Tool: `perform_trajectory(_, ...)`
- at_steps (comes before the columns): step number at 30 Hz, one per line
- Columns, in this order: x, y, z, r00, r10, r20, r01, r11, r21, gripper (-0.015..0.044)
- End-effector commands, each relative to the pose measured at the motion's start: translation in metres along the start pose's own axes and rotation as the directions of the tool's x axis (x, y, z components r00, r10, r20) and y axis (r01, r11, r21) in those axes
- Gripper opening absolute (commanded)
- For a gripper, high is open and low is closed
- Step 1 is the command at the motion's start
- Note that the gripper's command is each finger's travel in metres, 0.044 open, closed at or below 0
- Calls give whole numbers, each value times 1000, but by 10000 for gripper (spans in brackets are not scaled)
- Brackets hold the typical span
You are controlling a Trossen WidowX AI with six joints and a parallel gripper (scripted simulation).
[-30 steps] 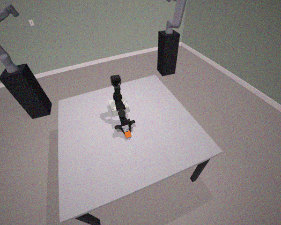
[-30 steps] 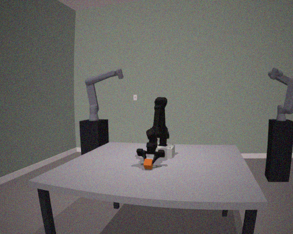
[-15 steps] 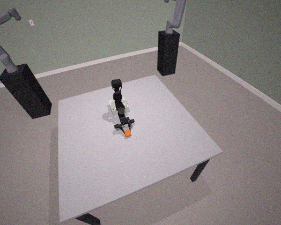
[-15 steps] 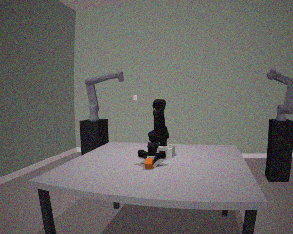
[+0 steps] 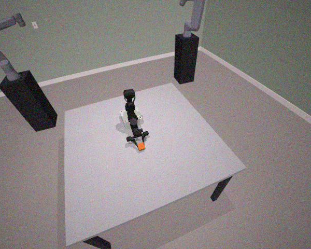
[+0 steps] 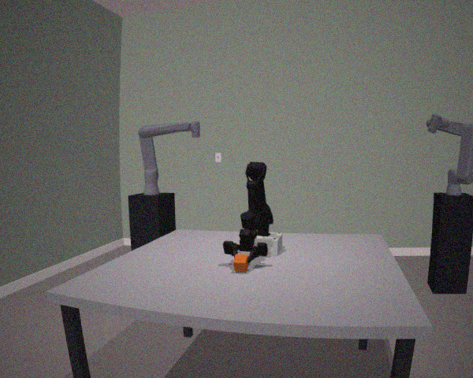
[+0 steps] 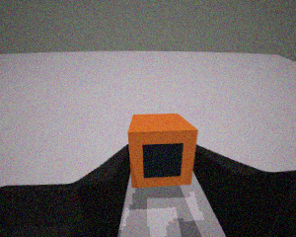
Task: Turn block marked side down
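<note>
Mostly orange, the block [image 7: 162,149] sits pinched between the two dark fingers of the claw [image 7: 162,170], one finger pressed against each of its side faces. In the wrist view its marked side, a dark square panel framed in orange, faces straight back toward the camera rather than down. No letters, logos or labels can be read on the block or on the arm. Seen from outside, the block [image 6: 240,262] is low over the pale grey counter [image 6: 330,284], just in front of the arm's white base [image 6: 273,242]; whether it touches the surface cannot be told. From above, the claw [image 5: 140,143] reaches forward from the base toward the counter's middle.
</note>
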State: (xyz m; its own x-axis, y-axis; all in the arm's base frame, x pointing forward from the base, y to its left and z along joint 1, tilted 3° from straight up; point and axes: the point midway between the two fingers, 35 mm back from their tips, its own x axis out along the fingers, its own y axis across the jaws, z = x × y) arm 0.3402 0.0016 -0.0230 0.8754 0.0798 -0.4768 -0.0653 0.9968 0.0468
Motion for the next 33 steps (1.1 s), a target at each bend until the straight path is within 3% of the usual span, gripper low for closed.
perform_trajectory(1, 0, 1, 1, 1000, 5, 7, -5, 1000, 5, 0)
perform_trajectory(4, 0, 1, 1, 1000, 5, 7, -5, 1000, 5, 0)
perform_trajectory(21, 0, 1, 1, 1000, 5, 7, -5, 1000, 5, 440)
perform_trajectory(33, 0, 1, 1, 1000, 5, 7, -5, 1000, 5, 440)
